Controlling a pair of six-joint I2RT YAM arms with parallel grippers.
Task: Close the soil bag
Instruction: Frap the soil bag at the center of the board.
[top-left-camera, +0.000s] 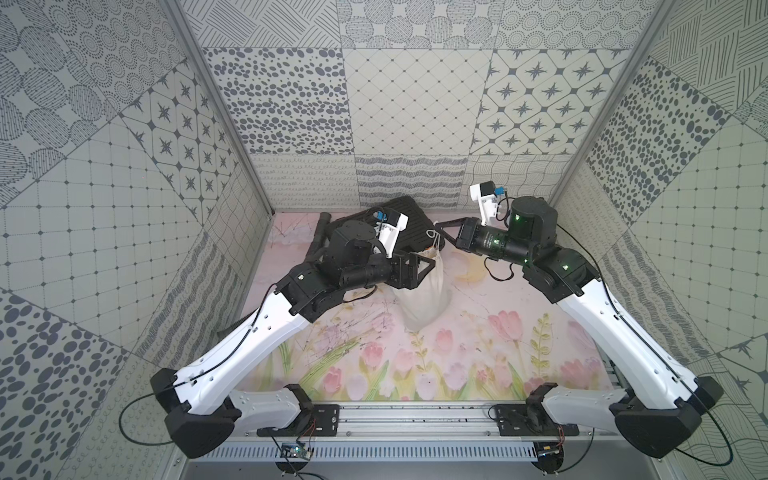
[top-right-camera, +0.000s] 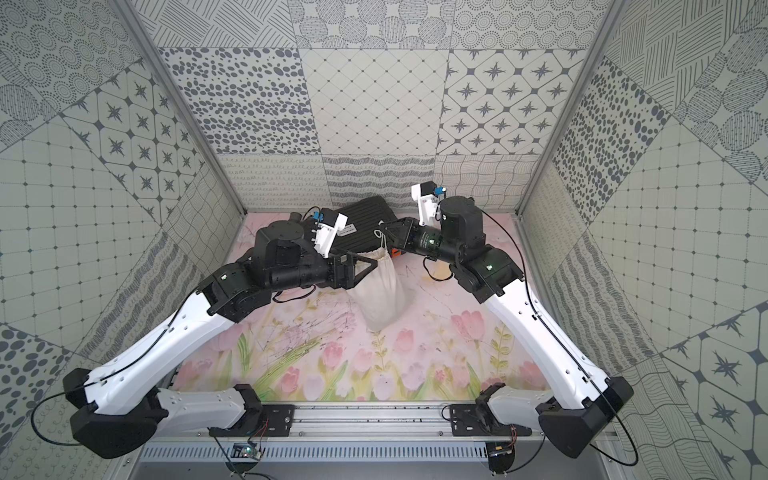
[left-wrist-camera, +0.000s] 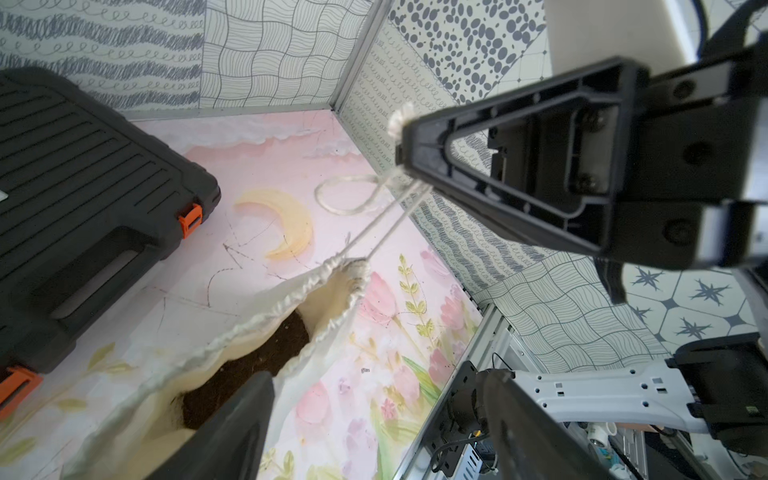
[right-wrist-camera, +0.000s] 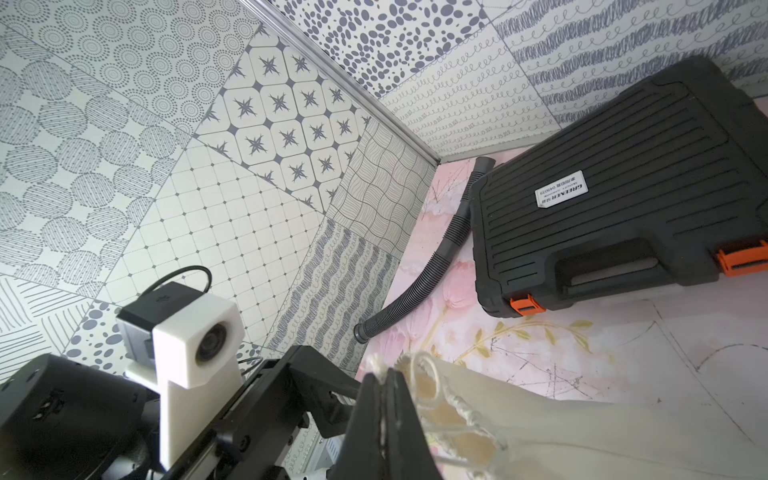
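Observation:
The soil bag (top-left-camera: 424, 303) (top-right-camera: 380, 295) is a cream cloth pouch standing mid-table. Its mouth (left-wrist-camera: 291, 307) gapes, and dark soil (left-wrist-camera: 257, 365) shows inside. Two strands of white cord (left-wrist-camera: 386, 220) run taut from the gathered rim up to my right gripper (left-wrist-camera: 403, 143) (right-wrist-camera: 384, 374) (top-left-camera: 438, 224), which is shut on the cord's end. A loose cord loop (right-wrist-camera: 428, 374) hangs beside its jaws. My left gripper (left-wrist-camera: 376, 376) (top-left-camera: 419, 266) stands open at the bag's mouth. One of its fingers (left-wrist-camera: 232, 428) is over the soil, the other outside the cloth wall.
A black ribbed case (right-wrist-camera: 623, 187) (left-wrist-camera: 83, 187) (top-right-camera: 365, 220) with orange latches lies just behind the bag against the back wall. A grey corrugated hose (right-wrist-camera: 432, 266) lies to its left by the corner. Patterned walls close in three sides.

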